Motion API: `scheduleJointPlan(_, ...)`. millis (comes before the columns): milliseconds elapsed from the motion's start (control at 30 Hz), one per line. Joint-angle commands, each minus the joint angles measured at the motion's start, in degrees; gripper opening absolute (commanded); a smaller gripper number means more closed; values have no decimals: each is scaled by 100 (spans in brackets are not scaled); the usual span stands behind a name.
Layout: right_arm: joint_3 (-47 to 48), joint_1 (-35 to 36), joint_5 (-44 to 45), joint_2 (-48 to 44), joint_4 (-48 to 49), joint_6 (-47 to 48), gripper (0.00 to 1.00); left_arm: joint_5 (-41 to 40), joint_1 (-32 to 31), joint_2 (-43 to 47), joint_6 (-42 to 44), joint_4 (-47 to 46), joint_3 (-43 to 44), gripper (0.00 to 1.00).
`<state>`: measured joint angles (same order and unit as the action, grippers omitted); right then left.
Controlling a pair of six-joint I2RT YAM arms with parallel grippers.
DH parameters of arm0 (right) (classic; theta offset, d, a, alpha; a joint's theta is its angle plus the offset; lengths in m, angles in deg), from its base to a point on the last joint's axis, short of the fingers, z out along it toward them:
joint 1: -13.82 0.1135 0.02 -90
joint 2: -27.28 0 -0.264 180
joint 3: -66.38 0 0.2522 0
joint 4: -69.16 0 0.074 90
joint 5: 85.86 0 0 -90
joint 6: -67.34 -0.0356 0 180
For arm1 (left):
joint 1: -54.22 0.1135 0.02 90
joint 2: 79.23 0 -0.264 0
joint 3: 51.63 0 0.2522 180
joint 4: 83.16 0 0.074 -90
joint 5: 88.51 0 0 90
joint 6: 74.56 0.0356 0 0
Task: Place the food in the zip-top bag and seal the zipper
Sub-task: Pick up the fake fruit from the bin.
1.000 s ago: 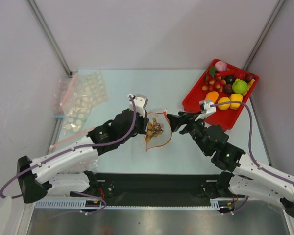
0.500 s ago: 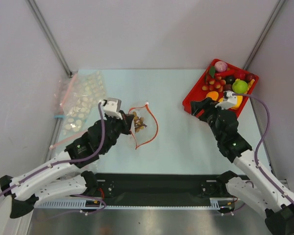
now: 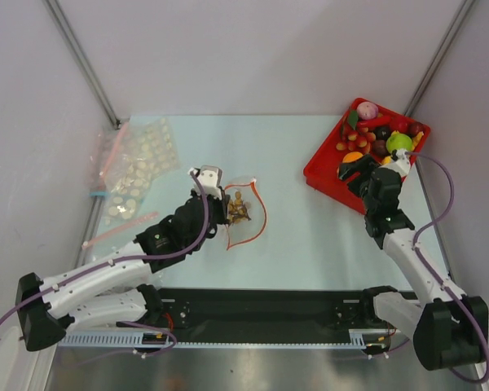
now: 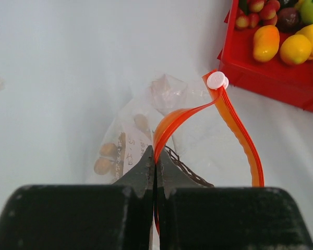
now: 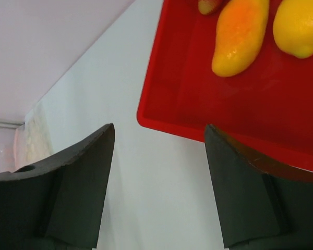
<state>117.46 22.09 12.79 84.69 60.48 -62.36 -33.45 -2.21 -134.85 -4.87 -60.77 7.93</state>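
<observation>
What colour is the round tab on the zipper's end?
White tab, red-orange zipper; clearest in left wrist view.

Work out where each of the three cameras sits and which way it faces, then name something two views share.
Top: above and behind the robot, facing down on the table; left arm and right arm show, bases at the bottom.
Left wrist: on the left arm, facing along the left fingers, shut on the zipper of the bag, toward the tray.
Right wrist: on the right arm, facing down between the open right fingers onto the tray's corner.
Shared: both wrist views show the tray and the orange fruit.
</observation>
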Motion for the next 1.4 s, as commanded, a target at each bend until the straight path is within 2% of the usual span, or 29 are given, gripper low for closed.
scheduleJointPlan(0, 2, -115, 619, 410, 721, -205, 73, 31, 35, 121, 124, -449, -62, 0)
scheduleJointPlan(100, 345, -221, 831, 1121, 696, -55, 73, 23, 35, -19, 72, -415, -54, 0)
scheduleJointPlan(267, 1591, -379, 928, 2464, 214, 269, 79, -75, 44, -11, -95, -502, -150, 0)
scheduleJointPlan(300, 1846, -414, 989, 2668, -240, 340, 88, -66, 44, 7, -87, -519, -159, 0)
scheduleJointPlan(367, 2696, -440, 1147, 3343, -839, 498, 97, -48, 35, 16, -78, -519, -159, 0)
scheduleJointPlan(533, 3597, -476, 1640, 4401, -1457, 894, 99, 31, 35, -98, 19, -555, -142, 0)
scheduleJointPlan(733, 4572, -476, 1676, 5480, -1940, 859, 97, 92, 35, -169, 36, -519, -89, 0)
scheduleJointPlan(833, 4915, -476, 1798, 5903, -2292, 684, 95, 119, 35, -151, 45, -493, -89, 0)
scheduleJointPlan(1033, 4934, -528, 2009, 6151, -2152, 508, 92, 128, 35, -125, 45, -502, -115, 0)
scheduleJointPlan(1133, 5022, -607, 2089, 6248, -2213, 507, 80, 101, 35, -134, 63, -502, -107, 0)
scheduleJointPlan(1167, 5004, -608, 2106, 6187, -2205, 507, 71, 93, 44, -134, 72, -502, -106, 0)
scheduleJointPlan(1267, 4760, -608, 1958, 5854, -2012, 534, 56, 84, 26, -160, 80, -458, -72, 0)
scheduleJointPlan(1367, 4400, -564, 1537, 5484, -1731, 569, 47, 92, 35, -160, 80, -458, -71, 0)
